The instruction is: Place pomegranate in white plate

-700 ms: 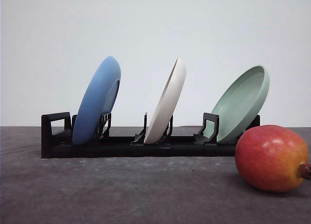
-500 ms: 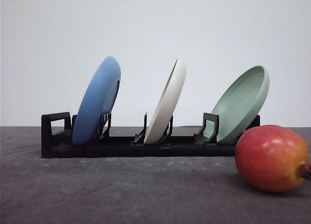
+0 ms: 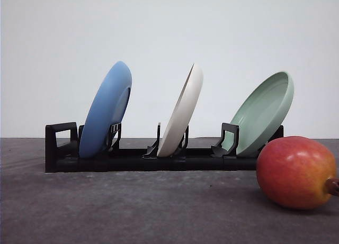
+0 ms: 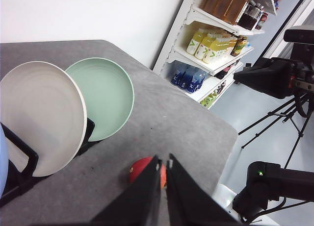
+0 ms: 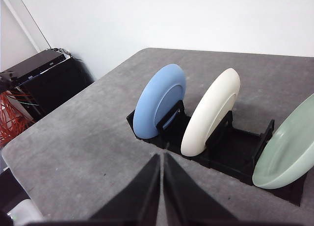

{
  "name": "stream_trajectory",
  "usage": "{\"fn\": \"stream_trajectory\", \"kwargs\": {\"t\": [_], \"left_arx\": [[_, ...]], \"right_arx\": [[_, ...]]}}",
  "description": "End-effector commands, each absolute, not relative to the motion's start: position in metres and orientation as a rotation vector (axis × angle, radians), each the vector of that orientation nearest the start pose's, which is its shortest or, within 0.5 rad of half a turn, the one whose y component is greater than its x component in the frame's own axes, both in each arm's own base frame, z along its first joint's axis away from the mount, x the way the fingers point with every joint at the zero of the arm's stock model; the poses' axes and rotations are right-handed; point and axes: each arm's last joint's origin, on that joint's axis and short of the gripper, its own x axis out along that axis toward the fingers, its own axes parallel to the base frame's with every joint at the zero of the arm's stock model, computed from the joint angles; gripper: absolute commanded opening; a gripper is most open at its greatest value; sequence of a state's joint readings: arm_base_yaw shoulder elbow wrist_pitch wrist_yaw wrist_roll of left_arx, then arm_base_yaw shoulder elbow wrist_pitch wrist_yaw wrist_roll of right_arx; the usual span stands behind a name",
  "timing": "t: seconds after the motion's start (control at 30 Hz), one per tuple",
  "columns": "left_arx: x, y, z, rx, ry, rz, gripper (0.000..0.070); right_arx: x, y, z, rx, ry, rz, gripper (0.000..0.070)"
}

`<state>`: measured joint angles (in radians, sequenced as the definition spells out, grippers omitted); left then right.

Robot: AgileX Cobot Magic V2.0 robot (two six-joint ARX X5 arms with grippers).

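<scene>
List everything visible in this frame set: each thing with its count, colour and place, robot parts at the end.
pomegranate: 1, red blushing yellow-orange, lying on the table in front of the rack's right end, calyx pointing right.
white plate: 1, cream, on edge in the rack's middle slot.
blue plate: 1, blue, on edge in the left slot.
green plate: 1, pale green, leaning in the right slot.
plate rack: 1, black, across the table.
table: 1, dark grey.
store shelves: bottled drinks, beyond the table in the left wrist view.
left gripper: black, shut, above the table.
right gripper: black, shut, above the table.
</scene>
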<state>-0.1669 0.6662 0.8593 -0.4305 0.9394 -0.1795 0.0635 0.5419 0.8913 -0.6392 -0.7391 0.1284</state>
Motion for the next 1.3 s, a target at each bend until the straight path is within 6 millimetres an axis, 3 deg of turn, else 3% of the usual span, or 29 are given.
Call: {"fn": "stream_trajectory", "kwargs": {"t": [0.0, 0.1, 0.13, 0.2, 0.3, 0.37, 0.4, 0.67, 0.87, 1.0, 1.27], "left_arx": [[0.118, -0.044, 0.358, -0.239, 0.31, -1.091, 0.0005], [0.118, -0.044, 0.358, -0.236, 0.309, -1.091, 0.0061], [0.118, -0.044, 0.358, -0.235, 0.309, -1.09, 0.009], [0.118, -0.044, 0.357, -0.231, 0.307, -1.084, 0.0179], [0.12, -0.044, 0.357, -0.207, 0.296, -1.083, 0.041], [0.121, -0.044, 0.356, -0.193, 0.291, -1.085, 0.0555], [0.122, -0.044, 0.356, -0.189, 0.292, -1.085, 0.0587], [0.138, -0.049, 0.348, -0.186, 0.346, -1.042, 0.0593], [0.163, -0.067, 0.337, -0.217, 0.476, -0.96, 0.0592], [0.181, -0.092, 0.337, -0.183, 0.54, -0.933, 0.0592], [0.225, -0.161, 0.347, -0.046, 0.637, -0.853, 0.059]], "right_arx": [[0.087, 0.025, 0.36, 0.2, 0.305, 0.78, 0.0006], [0.087, 0.025, 0.36, 0.2, 0.305, 0.779, 0.0019], [0.087, 0.025, 0.36, 0.199, 0.304, 0.779, 0.0055], [0.087, 0.025, 0.36, 0.2, 0.305, 0.779, 0.0194], [0.087, 0.025, 0.36, 0.199, 0.305, 0.777, 0.0454], [0.087, 0.025, 0.36, 0.199, 0.305, 0.777, 0.0535], [0.087, 0.025, 0.36, 0.199, 0.305, 0.777, 0.0543], [0.087, 0.025, 0.36, 0.209, 0.31, 0.776, 0.0543], [0.087, 0.025, 0.36, 0.21, 0.31, 0.776, 0.0543], [0.087, 0.025, 0.36, 0.214, 0.311, 0.776, 0.0543], [0.087, 0.025, 0.36, 0.214, 0.311, 0.775, 0.0543]]}}
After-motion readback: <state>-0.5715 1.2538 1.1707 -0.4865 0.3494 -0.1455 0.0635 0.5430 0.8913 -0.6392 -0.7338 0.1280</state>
